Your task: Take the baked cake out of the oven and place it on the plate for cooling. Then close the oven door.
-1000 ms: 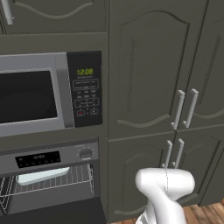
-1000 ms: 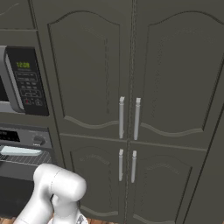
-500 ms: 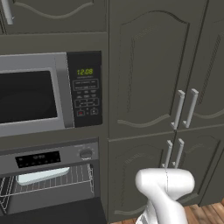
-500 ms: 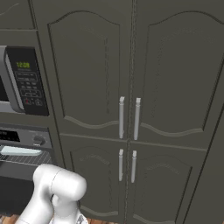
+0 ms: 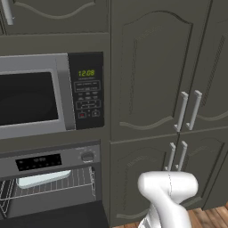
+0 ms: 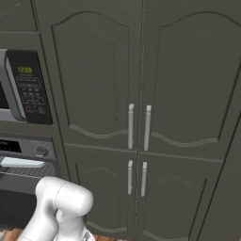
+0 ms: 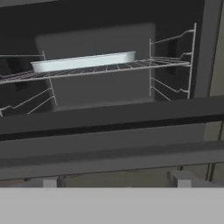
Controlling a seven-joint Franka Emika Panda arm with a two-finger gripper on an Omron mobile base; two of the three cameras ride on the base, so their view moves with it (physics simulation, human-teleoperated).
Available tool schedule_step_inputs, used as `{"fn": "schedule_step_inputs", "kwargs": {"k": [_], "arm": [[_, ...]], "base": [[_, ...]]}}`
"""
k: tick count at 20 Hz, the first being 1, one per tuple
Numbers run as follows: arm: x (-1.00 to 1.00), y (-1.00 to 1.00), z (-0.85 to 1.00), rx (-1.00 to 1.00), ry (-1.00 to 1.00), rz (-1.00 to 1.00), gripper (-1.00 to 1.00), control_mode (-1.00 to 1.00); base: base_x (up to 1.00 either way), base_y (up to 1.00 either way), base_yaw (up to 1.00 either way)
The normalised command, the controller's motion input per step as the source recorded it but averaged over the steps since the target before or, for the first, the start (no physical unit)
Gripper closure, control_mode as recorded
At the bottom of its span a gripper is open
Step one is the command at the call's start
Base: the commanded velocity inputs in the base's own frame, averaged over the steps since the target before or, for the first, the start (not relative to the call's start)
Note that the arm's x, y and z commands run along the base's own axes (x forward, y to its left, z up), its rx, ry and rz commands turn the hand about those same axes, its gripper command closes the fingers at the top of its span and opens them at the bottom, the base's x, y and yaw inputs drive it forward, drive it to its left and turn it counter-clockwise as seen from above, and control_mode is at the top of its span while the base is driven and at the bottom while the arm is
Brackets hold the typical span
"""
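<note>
Mostly the room is a wall of tall dark grey cabinet doors (image 5: 151,75) with arched panels and slim silver bar handles, above a strip of brown wooden floor (image 5: 207,216) at the lower right of the left base view. Set into that wall at the left are a silver-framed microwave (image 5: 49,95) with a green clock and, below it, the built-in dark oven (image 5: 51,187), whose wide dark oven door (image 7: 109,131) hangs open. Inside, the flat pale whitish-blue baking dish (image 7: 83,61) lies on the thin wire rack (image 7: 113,70), toward its left, well beyond the two-finger gripper (image 7: 116,180), whose dark tips stand wide apart, holding nothing.
</note>
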Motion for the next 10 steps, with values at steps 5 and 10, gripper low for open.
{"fn": "schedule_step_inputs", "kwargs": {"k": [5,10], "arm": [[0.56,0.13,0.13,0.08,-0.08,0.00,-1.00,-1.00],[0.56,0.14,0.18,0.10,-0.07,0.00,-1.00,-1.00]], "base": [[0.00,0.00,0.00],[0.00,0.00,0.00]]}}
